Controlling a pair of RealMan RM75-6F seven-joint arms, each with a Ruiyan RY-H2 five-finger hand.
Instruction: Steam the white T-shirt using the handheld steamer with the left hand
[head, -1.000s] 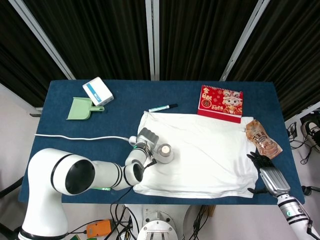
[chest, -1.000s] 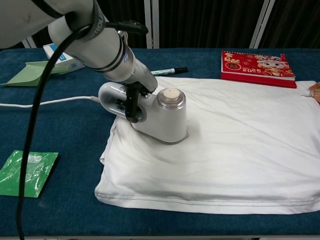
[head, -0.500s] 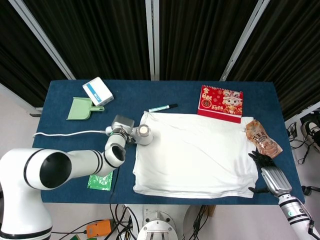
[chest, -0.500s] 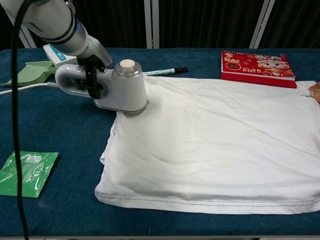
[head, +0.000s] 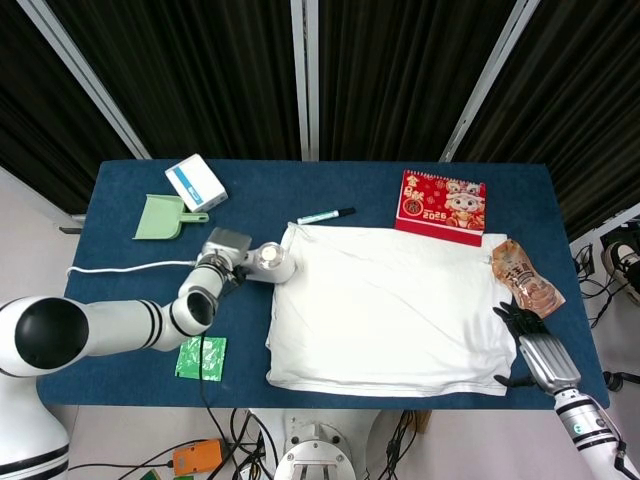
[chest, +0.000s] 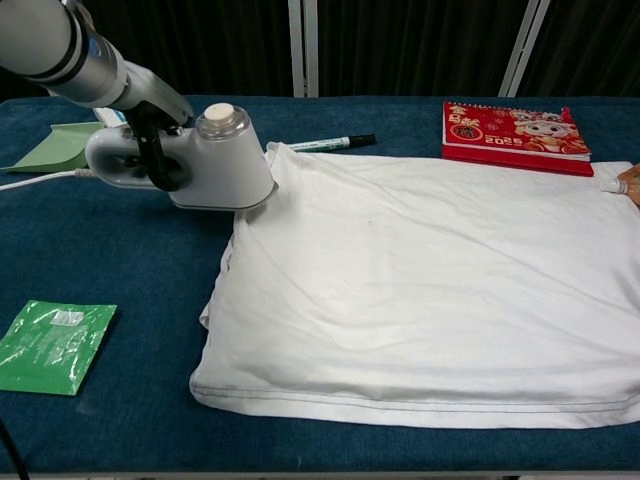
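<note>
One hand busy: my left hand (chest: 150, 150) grips the steamer (chest: 195, 160) at the T-shirt (chest: 430, 290) corner; my right hand (head: 525, 345) is idle at its right edge.

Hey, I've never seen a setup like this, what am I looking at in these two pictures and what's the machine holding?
This is a two-armed robot at a blue table. One picture looks down from its head, the other looks forward from its chest. Its left hand grips a white handheld steamer with a cord, at the top left corner of a white T-shirt spread flat. Its right hand rests at the shirt's right edge; whether it holds anything is unclear. Also on the table: a red calendar, a marker, a white box, a green dustpan, a green packet and a snack bag.
</note>
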